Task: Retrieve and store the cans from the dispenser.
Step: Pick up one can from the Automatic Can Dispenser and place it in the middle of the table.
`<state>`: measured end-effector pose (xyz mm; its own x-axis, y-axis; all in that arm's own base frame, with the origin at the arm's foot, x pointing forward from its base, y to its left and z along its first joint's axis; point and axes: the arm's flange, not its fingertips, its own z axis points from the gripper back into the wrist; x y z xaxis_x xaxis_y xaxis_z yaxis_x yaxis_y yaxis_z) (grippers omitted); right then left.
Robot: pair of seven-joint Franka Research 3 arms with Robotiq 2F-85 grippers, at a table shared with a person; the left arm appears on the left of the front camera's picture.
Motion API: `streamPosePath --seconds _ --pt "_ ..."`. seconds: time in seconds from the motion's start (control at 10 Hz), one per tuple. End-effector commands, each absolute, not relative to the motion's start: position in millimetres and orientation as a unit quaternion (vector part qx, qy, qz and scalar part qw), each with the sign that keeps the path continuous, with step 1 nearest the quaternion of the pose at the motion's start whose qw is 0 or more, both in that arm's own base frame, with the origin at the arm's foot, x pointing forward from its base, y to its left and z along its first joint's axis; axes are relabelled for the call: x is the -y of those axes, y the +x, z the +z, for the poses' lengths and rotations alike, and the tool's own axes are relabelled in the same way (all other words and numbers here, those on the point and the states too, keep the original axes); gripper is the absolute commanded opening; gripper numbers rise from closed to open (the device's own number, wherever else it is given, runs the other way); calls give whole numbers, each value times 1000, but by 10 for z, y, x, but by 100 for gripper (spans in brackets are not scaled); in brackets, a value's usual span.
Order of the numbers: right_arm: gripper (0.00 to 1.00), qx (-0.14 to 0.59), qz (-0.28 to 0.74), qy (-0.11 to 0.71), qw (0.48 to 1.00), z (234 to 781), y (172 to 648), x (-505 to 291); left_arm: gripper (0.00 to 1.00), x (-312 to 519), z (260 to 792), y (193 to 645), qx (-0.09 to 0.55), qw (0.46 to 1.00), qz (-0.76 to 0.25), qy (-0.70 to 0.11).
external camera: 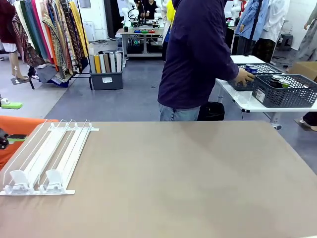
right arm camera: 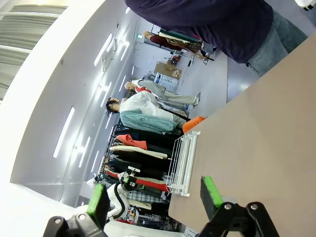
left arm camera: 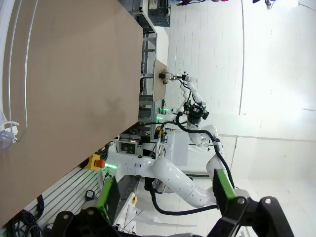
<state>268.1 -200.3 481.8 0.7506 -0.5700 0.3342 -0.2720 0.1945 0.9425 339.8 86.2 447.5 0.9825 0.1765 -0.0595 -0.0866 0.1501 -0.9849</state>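
Observation:
The white dispenser (external camera: 49,156) lies at the table's left, its lanes holding nothing but two pusher blocks at the near end. It also appears as thin rails (left arm camera: 12,74) in the left wrist view and as a small rack (right arm camera: 181,163) in the right wrist view. The cans are off on a side table at the far right. A person's hand (external camera: 243,77) rests by a blue can (external camera: 252,71), and dark cans with silver tops (external camera: 279,81) stand in a mesh basket. My left gripper (left arm camera: 165,190) and right gripper (right arm camera: 154,197) are both open, holding nothing, off the table's edge.
A person in a dark top (external camera: 198,54) stands at the far side, turned toward the white side table (external camera: 242,99) with its dark grey baskets (external camera: 290,94). The tan tabletop (external camera: 188,178) is bare to the right of the dispenser. An orange thing (external camera: 15,124) sits at the far left.

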Motion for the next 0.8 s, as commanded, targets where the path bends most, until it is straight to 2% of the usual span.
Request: streamPosePath --seconds 0.0,0.7 --pt "100 346 -108 632 685 4872 2707 1998 100 -863 4489 3383 39 755 81 -649" --pt "100 346 -108 632 685 4872 2707 1998 100 -863 4489 3383 39 755 81 -649"
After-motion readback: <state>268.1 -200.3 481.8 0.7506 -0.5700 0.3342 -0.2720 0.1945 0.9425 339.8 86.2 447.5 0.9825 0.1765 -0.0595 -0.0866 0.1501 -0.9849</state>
